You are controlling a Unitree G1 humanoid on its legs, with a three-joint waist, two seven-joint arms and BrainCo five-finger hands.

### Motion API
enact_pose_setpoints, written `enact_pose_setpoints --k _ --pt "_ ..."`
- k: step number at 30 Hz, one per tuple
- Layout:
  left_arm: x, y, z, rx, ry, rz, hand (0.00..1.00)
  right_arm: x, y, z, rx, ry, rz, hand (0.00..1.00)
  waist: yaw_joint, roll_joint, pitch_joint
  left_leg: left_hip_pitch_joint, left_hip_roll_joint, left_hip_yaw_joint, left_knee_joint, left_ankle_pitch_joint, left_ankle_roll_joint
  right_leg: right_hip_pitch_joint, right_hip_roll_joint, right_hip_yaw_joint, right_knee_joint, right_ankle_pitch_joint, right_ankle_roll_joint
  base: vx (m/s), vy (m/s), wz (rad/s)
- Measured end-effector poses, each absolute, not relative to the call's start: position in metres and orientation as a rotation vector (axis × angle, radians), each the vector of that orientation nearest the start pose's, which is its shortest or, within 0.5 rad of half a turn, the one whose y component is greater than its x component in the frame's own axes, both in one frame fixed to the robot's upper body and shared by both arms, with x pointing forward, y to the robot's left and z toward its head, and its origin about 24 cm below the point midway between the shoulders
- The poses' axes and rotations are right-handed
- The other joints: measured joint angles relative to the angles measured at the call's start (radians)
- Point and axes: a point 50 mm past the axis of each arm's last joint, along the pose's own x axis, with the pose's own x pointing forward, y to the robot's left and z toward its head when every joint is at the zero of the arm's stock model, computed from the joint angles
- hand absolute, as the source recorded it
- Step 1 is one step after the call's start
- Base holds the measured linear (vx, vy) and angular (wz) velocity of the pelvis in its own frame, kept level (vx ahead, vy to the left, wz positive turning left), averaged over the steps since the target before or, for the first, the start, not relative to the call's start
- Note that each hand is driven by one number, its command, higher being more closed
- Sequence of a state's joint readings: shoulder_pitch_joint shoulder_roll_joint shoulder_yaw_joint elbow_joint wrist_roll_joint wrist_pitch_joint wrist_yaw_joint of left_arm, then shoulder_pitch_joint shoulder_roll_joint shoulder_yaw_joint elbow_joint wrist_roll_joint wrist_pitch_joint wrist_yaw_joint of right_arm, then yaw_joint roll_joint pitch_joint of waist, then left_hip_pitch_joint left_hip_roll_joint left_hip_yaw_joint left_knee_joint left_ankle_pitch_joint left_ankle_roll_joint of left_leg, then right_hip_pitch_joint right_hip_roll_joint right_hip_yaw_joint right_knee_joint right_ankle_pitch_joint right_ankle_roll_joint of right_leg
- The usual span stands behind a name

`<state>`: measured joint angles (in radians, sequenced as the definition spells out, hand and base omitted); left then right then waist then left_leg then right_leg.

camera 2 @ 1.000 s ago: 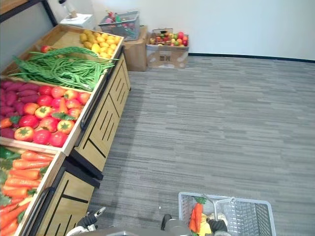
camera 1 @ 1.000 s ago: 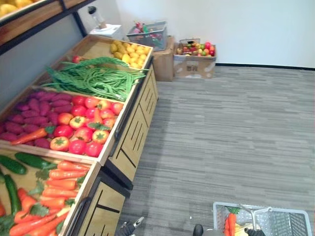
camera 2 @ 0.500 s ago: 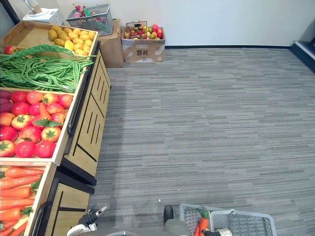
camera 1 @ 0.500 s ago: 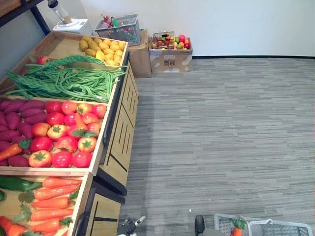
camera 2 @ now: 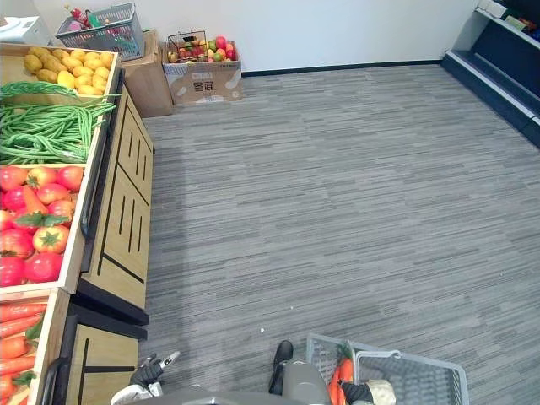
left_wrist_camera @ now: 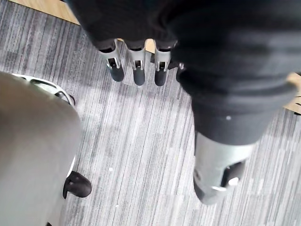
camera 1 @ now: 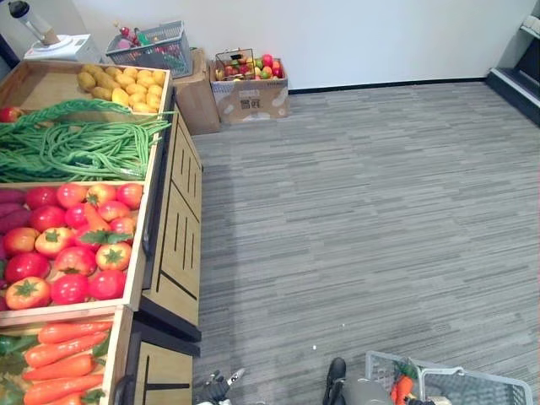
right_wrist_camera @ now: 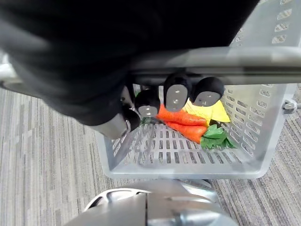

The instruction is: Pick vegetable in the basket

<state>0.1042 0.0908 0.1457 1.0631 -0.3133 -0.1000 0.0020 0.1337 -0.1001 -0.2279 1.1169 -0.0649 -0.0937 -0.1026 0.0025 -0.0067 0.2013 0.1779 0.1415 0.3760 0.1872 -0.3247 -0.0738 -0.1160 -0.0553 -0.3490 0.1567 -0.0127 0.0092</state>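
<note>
Your right hand (right_wrist_camera: pixel 176 96) has its fingers curled round the handle (right_wrist_camera: pixel 244 63) of the grey basket (right_wrist_camera: pixel 263 141), low at the near right; inside lie two carrots (right_wrist_camera: pixel 186 121), side by side and touching, next to one yellow item (right_wrist_camera: pixel 209 110) that you cannot identify from here; in the head views their long axis runs roughly near to far, leafy tops at the far end; your left hand (left_wrist_camera: pixel 137 70) hangs over the carpeted floor (camera 1: pixel 363 211), fingers straight, holding nothing.

The camera has swung right (produce stand (camera 1: pixel 173 228) now at left edge).
</note>
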Motion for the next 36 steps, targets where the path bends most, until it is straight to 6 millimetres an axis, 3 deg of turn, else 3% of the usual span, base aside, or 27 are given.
enact_pose_setpoints --k 3,4,5,6,8,9,10,11,14,15,18,19,20,22,25,26,30,31,33,35,36 --pt "0.088 0.206 -0.160 -0.256 1.010 0.412 0.00 0.061 -0.222 -0.164 -0.088 1.142 -0.340 1.00 0.000 0.022 0.002 0.000 0.040 0.013 0.036 -0.044 -0.022 -0.001 0.029 -0.008 0.034 -0.025 -0.020 0.06 -0.070 -0.11" --pt "0.087 0.207 -0.160 -0.258 1.013 0.430 0.00 0.061 -0.222 -0.164 -0.089 1.141 -0.339 1.00 0.002 0.024 0.004 -0.001 0.064 0.023 0.083 -0.043 -0.052 -0.005 0.031 -0.011 0.071 -0.057 -0.027 0.15 -0.052 -0.10" --pt "0.086 0.213 -0.159 -0.269 1.001 0.461 0.00 0.062 -0.219 -0.164 -0.090 1.146 -0.324 1.00 0.003 0.016 0.014 -0.049 0.084 0.006 0.243 -0.034 -0.064 -0.004 0.026 -0.008 0.094 -0.086 -0.027 0.13 -0.039 -0.11" --pt "0.087 0.214 -0.158 -0.270 0.991 0.468 0.00 0.062 -0.219 -0.165 -0.097 1.150 -0.315 1.00 0.004 0.010 0.012 -0.098 0.099 -0.021 0.350 -0.008 -0.077 0.003 0.024 -0.005 0.092 -0.089 -0.031 0.19 -0.071 -0.10" --pt "0.089 0.212 -0.156 -0.278 0.961 0.473 0.00 0.064 -0.224 -0.163 -0.150 1.146 -0.277 1.00 0.005 0.028 0.026 -0.255 0.130 -0.127 0.682 0.184 -0.031 0.058 0.023 0.020 0.086 -0.111 -0.032 0.23 -0.078 -0.17" --pt "0.088 0.214 -0.156 -0.279 0.959 0.481 0.00 0.065 -0.224 -0.163 -0.165 1.143 -0.265 1.00 0.006 0.023 0.039 -0.285 0.129 -0.151 0.745 0.225 -0.032 0.072 0.020 0.033 0.085 -0.117 -0.036 0.17 0.017 -0.27" --pt "0.088 0.212 -0.156 -0.289 0.952 0.486 0.00 0.068 -0.228 -0.161 -0.178 1.134 -0.267 1.00 0.007 0.038 0.045 -0.320 0.117 -0.180 0.801 0.196 -0.037 0.088 0.014 0.052 0.086 -0.127 -0.033 0.22 0.053 -0.42" --pt "0.087 0.209 -0.157 -0.302 0.950 0.489 0.00 0.071 -0.233 -0.160 -0.184 1.132 -0.282 1.00 0.014 0.050 0.055 -0.368 0.077 -0.201 0.794 0.134 -0.039 0.111 0.000 0.082 0.079 -0.132 -0.030 0.21 0.057 -0.47" --pt "0.075 0.207 -0.159 -0.310 0.967 0.491 0.00 0.074 -0.237 -0.159 -0.185 1.132 -0.295 1.00 0.033 0.045 0.058 -0.390 0.013 -0.198 0.597 0.110 -0.038 0.148 -0.028 0.126 0.056 -0.141 -0.010 0.20 0.088 -0.57" --pt "0.068 0.206 -0.160 -0.318 0.979 0.501 0.00 0.075 -0.238 -0.158 -0.190 1.127 -0.294 1.00 0.034 0.046 0.057 -0.371 -0.006 -0.203 0.392 0.126 -0.034 0.161 -0.032 0.150 0.054 -0.153 0.009 0.16 0.108 -0.44" --pt "0.060 0.205 -0.162 -0.321 1.008 0.516 0.00 0.074 -0.240 -0.158 -0.195 1.124 -0.299 1.00 0.035 0.046 0.057 -0.348 -0.014 -0.244 0.134 0.209 -0.011 0.179 -0.030 0.182 0.056 -0.176 0.043 0.30 0.239 -0.39" --pt "0.058 0.205 -0.162 -0.321 1.013 0.519 0.00 0.070 -0.240 -0.158 -0.194 1.131 -0.305 1.00 0.035 0.047 0.056 -0.335 -0.011 -0.249 0.099 0.262 -0.004 0.192 -0.030 0.188 0.061 -0.191 0.062 0.33 0.279 -0.10" --pt "0.058 0.210 -0.161 -0.296 1.014 0.520 0.00 0.064 -0.237 -0.160 -0.176 1.147 -0.309 1.00 0.039 0.020 0.045 -0.314 -0.039 -0.223 0.102 0.239 0.037 0.219 -0.064 0.195 0.055 -0.198 0.082 0.32 0.279 -0.06" --pt "0.057 0.217 -0.160 -0.269 1.014 0.523 0.00 0.058 -0.229 -0.163 -0.150 1.150 -0.308 1.00 0.044 -0.011 0.028 -0.316 -0.059 -0.207 0.122 0.210 0.051 0.239 -0.085 0.194 0.015 -0.191 0.092 0.31 0.242 -0.12" --pt "0.063 0.224 -0.159 -0.183 1.021 0.475 0.00 0.057 -0.224 -0.164 -0.138 1.148 -0.306 1.00 0.053 -0.040 0.009 -0.311 -0.094 -0.172 0.129 0.172 0.077 0.252 -0.120 0.192 -0.024 -0.171 0.125 0.26 0.169 -0.19" --pt "0.066 0.223 -0.159 -0.161 1.032 0.443 0.00 0.058 -0.227 -0.163 -0.135 1.139 -0.323 1.00 0.052 -0.036 0.007 -0.307 -0.105 -0.166 0.126 0.161 0.085 0.247 -0.132 0.191 -0.019 -0.166 0.132 0.20 0.129 -0.13" --pt "0.066 0.220 -0.161 -0.150 1.076 0.411 0.00 0.060 -0.230 -0.162 -0.148 1.128 -0.337 1.00 0.053 -0.030 -0.015 -0.254 -0.136 -0.139 0.032 0.160 0.091 0.182 -0.168 0.185 0.102 -0.160 0.133 0.15 0.108 -0.23" --pt "0.065 0.220 -0.162 -0.151 1.087 0.408 0.00 0.061 -0.230 -0.161 -0.153 1.122 -0.345 1.00 0.051 -0.029 -0.025 -0.228 -0.141 -0.133 -0.010 0.165 0.090 0.125 -0.180 0.181 0.211 -0.155 0.125 0.17 0.106 -0.22" --pt "0.063 0.220 -0.162 -0.150 1.091 0.407 0.00 0.065 -0.230 -0.160 -0.153 1.110 -0.346 1.00 0.038 -0.027 -0.025 -0.178 -0.146 -0.133 -0.066 0.176 0.093 0.031 -0.201 0.174 0.410 -0.117 0.075 0.17 0.083 -0.09" --pt "0.060 0.222 -0.162 -0.147 1.099 0.414 0.00 0.066 -0.227 -0.161 -0.147 1.110 -0.342 1.00 0.025 -0.024 -0.026 -0.133 -0.147 -0.141 -0.099 0.182 0.105 -0.009 -0.226 0.161 0.538 -0.081 0.076 0.18 0.006 0.12" --pt "0.060 0.222 -0.163 -0.149 1.105 0.418 0.00 0.066 -0.224 -0.162 -0.138 1.115 -0.336 1.00 0.022 -0.025 -0.032 -0.119 -0.139 -0.144 -0.100 0.179 0.111 -0.016 -0.238 0.134 0.566 -0.110 0.064 0.23 -0.070 0.16"
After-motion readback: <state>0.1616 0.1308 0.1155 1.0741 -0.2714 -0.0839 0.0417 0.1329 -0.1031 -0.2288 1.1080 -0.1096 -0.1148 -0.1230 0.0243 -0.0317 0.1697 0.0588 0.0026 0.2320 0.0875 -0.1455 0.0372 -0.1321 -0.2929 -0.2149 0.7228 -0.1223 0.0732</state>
